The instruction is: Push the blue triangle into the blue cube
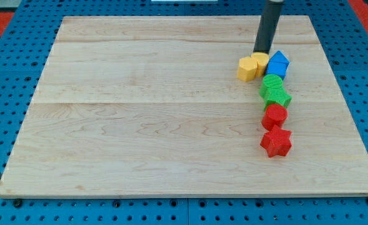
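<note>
One blue mass shows at the upper right of the wooden board. It has a pointed top and a boxy lower part, and I cannot tell whether it is one block or the blue triangle pressed against the blue cube. My tip stands just above the yellow blocks, a little to the left of the blue mass. It is close to the blue mass but seems not to touch it.
Two yellow blocks sit side by side touching the blue mass's left. Below it a column runs down: a green block, a green star-like block, a red rounded block and a red star.
</note>
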